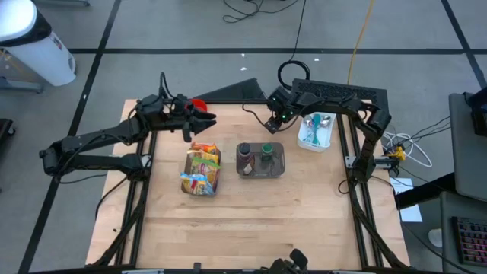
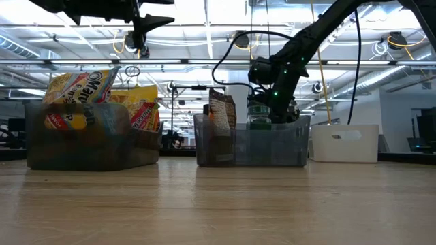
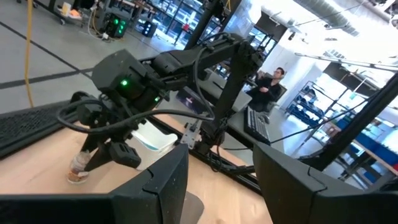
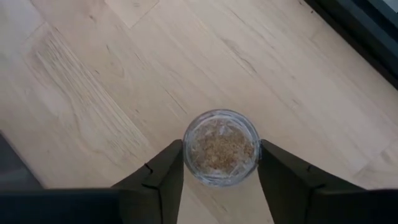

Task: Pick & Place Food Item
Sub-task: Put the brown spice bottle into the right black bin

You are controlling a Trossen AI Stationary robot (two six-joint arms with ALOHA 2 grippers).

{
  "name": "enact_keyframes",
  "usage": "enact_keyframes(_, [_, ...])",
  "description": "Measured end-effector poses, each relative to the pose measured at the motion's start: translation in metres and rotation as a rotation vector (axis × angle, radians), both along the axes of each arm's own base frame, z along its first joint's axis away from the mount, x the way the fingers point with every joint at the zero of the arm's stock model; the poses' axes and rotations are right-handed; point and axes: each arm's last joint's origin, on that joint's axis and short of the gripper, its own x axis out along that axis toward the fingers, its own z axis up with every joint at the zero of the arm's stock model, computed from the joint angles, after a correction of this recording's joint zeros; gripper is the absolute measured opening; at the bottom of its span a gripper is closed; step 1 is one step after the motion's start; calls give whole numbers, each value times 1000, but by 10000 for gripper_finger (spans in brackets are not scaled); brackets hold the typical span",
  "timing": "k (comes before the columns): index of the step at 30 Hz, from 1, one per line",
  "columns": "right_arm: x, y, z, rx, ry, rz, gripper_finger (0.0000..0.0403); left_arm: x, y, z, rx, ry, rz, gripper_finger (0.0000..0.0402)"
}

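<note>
Currently, the scene reads as follows across the light wooden table (image 1: pixel 251 221).

The left gripper (image 1: pixel 204 118) hangs raised in the air above the far left part of the table, just beyond the dark translucent bin of yellow snack packets (image 1: pixel 201 171). In the left wrist view its two dark fingers (image 3: pixel 168 186) stand apart with nothing between them; the gripper is empty. A small red object (image 1: pixel 199 103) lies on the table edge just beside this gripper; what it is cannot be told.

Near the middle stands a second dark translucent bin (image 1: pixel 261 160), holding a brown pouch (image 2: pixel 220 112) and a green-capped bottle (image 1: pixel 268 150). In the low view the pouch stands upright at the near left end of this bin.

The right gripper (image 1: pixel 272 122) is lowered to the table just behind the middle bin. The small clear glass jar of tan granules (image 4: pixel 221 148) stands upright on the bare wood, outside every bin. In the right wrist view the right fingers (image 4: pixel 163 174) flank the jar, one at each side and close against the glass; whether they press on it cannot be told.

Farther right sits a white rectangular plastic tub (image 1: pixel 315 131) containing pale blue utensils (image 1: pixel 318 122).

In the left wrist view, a person (image 3: pixel 270 87) sits in the room beyond the table.
</note>
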Motion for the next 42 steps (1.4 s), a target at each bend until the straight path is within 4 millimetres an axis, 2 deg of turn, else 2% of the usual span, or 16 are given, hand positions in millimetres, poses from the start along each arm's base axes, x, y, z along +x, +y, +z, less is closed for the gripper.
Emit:
enact_keyframes(12, [-6, 4, -9, 39, 6, -60, 163, 0, 0, 1, -1, -5, -4, 186])
enact_keyframes(28, [-14, 10, 16, 0, -22, -37, 162, 0, 0, 0, -4, -4, -4, 186])
enact_keyframes(34, [-23, 16, 41, -32, -67, -38, 161, 0, 0, 0, -4, -2, -11, 186])
enact_keyframes(42, [-46, 34, 100, -125, -225, -50, 161, 0, 0, 0, 15, -2, -11, 186])
